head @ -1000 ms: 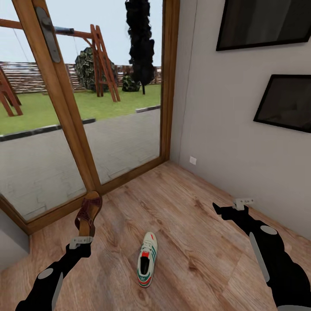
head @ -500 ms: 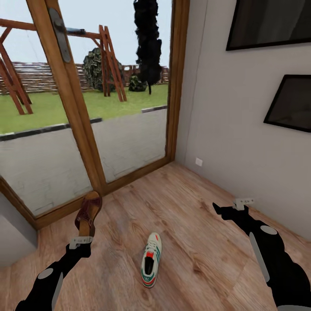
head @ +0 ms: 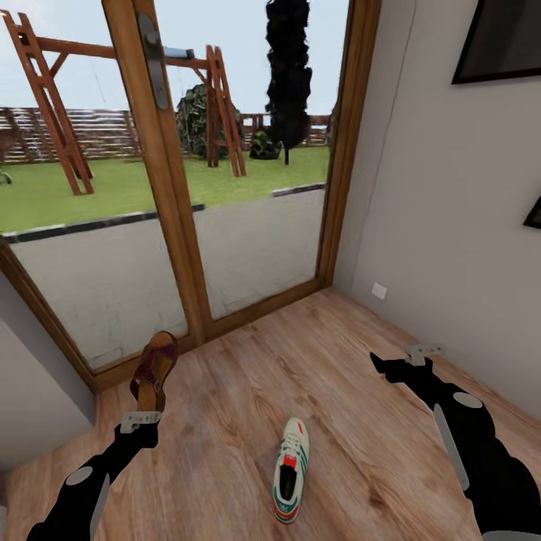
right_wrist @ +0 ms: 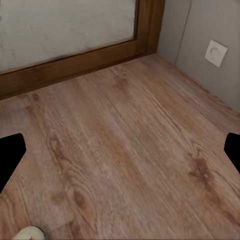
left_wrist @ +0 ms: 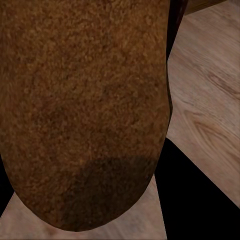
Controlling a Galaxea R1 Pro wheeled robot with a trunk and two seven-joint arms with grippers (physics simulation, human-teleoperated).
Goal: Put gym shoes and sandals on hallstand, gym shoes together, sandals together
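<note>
Wood-plank corridor floor (head: 338,353) meets a glass door. Left gripper (head: 143,418) pinches a brown sandal (head: 154,370) upright. Right gripper (head: 379,366), fingers spread, empty, is nearer the gym shoe (head: 291,470), which lies lengthwise below-left of its fingertips.

Head cam: high up, looking fwd and down over both my arms at the corridor floor (head: 248,421), glass door (head: 248,225) and yard beyond, wall to my right. Left wrist cam: very close, pressed up against the sandal (left_wrist: 85,110) sole, floor strips at the edges. Right wrist cam: low, looking along the planks to the door's bottom rail (right_wrist: 75,62) and wall socket (right_wrist: 216,52). Shared btw head and right wrist: that floor corner, socket (head: 379,290), gym shoe (head: 291,469) toe (right_wrist: 27,233).
</note>
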